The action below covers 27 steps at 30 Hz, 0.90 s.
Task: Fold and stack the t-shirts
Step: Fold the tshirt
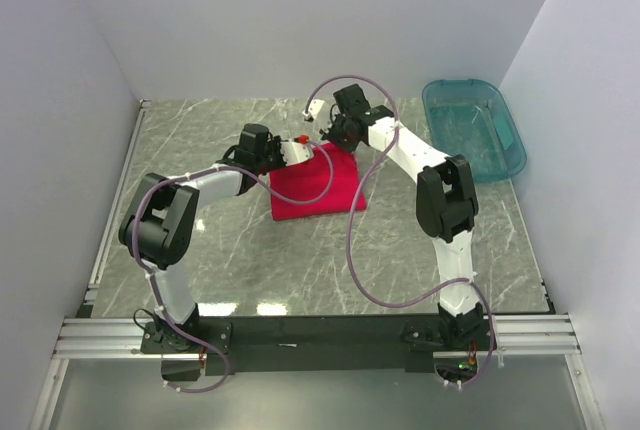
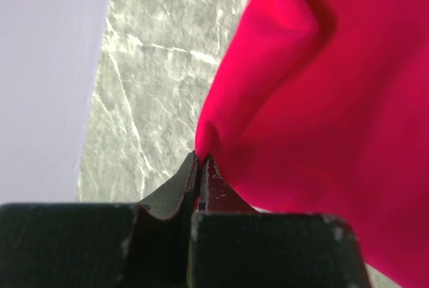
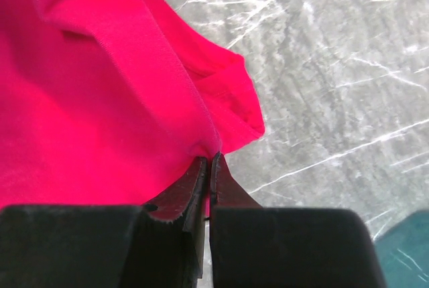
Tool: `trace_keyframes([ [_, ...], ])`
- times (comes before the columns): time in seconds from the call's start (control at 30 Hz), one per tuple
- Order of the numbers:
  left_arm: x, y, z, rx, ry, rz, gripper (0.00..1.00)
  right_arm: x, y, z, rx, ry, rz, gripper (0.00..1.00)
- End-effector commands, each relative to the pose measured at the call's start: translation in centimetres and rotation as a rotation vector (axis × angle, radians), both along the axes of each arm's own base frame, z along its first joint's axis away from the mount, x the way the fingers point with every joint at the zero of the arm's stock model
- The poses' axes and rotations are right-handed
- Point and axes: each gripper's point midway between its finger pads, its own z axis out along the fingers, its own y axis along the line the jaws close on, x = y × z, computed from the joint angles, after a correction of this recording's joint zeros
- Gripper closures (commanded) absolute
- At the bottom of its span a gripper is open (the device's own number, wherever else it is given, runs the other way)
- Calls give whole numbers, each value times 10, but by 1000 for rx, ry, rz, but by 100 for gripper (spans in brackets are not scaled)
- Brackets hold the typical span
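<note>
A red t-shirt (image 1: pixel 318 185) lies partly folded in the middle of the marble table. My left gripper (image 1: pixel 290 153) is shut on its far left edge; in the left wrist view (image 2: pixel 201 157) the cloth (image 2: pixel 322 100) bunches at the fingertips. My right gripper (image 1: pixel 327 136) is shut on its far right edge; in the right wrist view (image 3: pixel 209 159) the cloth (image 3: pixel 94 100) is pinched at the tips. Both held edges are lifted a little above the table. No other t-shirt shows.
A teal plastic bin (image 1: pixel 474 128) stands at the back right, and its corner (image 3: pixel 402 251) shows in the right wrist view. White walls close the table on the left, back and right. A metal rail (image 1: pixel 115 210) runs along the left edge.
</note>
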Motion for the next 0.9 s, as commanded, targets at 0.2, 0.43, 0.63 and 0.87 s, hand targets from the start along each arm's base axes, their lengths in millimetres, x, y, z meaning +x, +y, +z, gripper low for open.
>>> trace_keyframes([
  [0.2, 38, 0, 66, -173, -123, 169, 31, 41, -9, 15, 27, -124, -211, 46],
  [0.43, 30, 18, 172, -607, -145, 472, 21, 33, -22, 42, 131, -118, -298, 46],
  [0.63, -29, -37, 119, -826, 361, 367, 35, -33, 23, 20, 315, 252, 10, 93],
  [0.87, -21, -66, 52, -908, 633, 393, 48, 7, 12, -24, 280, 292, -248, 100],
])
